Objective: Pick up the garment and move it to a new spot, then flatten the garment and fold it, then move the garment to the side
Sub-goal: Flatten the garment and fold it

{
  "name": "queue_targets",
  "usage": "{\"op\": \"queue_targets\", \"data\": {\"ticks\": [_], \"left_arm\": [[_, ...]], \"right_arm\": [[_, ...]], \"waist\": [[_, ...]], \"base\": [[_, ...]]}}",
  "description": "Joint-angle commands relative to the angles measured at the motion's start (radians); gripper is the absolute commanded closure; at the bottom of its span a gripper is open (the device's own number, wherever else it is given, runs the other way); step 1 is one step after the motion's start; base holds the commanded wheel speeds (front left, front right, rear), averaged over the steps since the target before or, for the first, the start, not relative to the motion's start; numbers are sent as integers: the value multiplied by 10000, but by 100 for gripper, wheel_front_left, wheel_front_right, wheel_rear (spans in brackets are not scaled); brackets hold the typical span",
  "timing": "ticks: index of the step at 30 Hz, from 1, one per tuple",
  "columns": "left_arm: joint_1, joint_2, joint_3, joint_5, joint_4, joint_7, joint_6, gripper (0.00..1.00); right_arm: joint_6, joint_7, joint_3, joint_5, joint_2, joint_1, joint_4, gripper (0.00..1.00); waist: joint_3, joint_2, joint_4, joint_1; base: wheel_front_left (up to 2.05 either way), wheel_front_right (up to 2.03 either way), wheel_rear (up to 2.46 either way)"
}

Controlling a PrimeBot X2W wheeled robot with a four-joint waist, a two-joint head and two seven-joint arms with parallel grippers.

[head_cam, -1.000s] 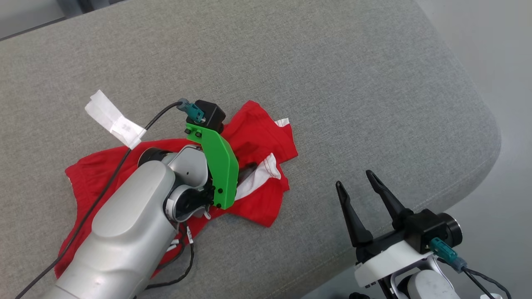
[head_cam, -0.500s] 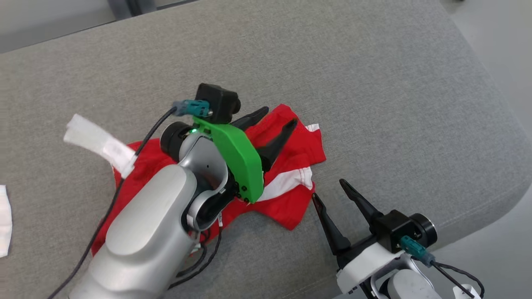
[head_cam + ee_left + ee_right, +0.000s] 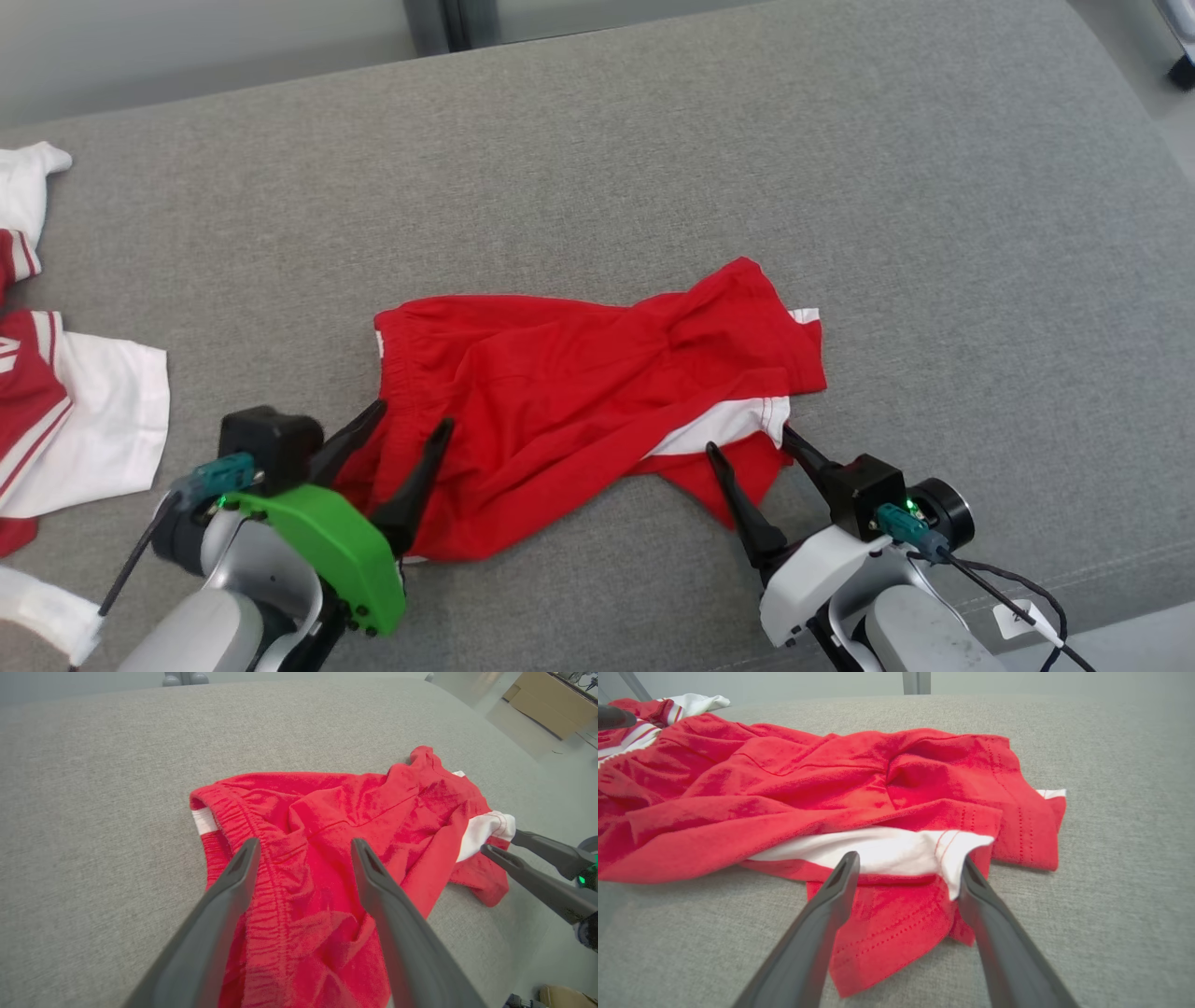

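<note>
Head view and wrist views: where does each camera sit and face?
Head view: from the robot's head, looking down on red shorts on a grey cushion; left pincer and right pincer rise from below, both open.
Left wrist view: on the left wrist, looking along the left pincer over the waistband; the right pincer shows at right.
Right wrist view: on the right wrist, facing the white-trimmed leg past the right pincer.
Shared: both wrist views show the shorts from opposite ends.

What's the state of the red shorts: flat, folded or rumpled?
Rumpled. The red shorts lie loosely spread on the grey surface, creased, one leg hem turned over showing white fabric.
</note>
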Motion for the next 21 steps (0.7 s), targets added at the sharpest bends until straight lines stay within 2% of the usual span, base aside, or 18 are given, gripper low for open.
{"op": "queue_targets", "data": {"ticks": [1,4,6,10,15,21], "left_arm": [[288,125,127,-219,-114,-55,54,0],[993,625,347,-860,-445,232,-118,0],[1276,1071,379,-923,-494,451,-200,0],[1626,1298,220,-1401,-263,877,-504,0],[1407,1121,-62,-1458,364,978,-982,0],[1053,780,-171,-1287,1184,687,-1125,0]], "right_arm": [[-3,11,-15,15,-30,-88,54,0],[-3,6,-126,-26,-33,-69,153,0],[-3,4,-128,-77,-30,-61,201,0],[-3,13,-169,-123,-35,-100,252,0],[-3,27,-106,-120,-32,-189,281,0],[-3,25,-84,-144,-30,-160,283,0]], "waist": [[-209,0,332,-1],[-256,0,498,-1],[-284,0,550,-1],[-290,0,619,-1],[-320,0,548,-1],[-323,0,412,-1]], "base": [[0,0,0],[0,0,0],[0,0,0],[0,0,0],[0,0,0],[0,0,0]]}}
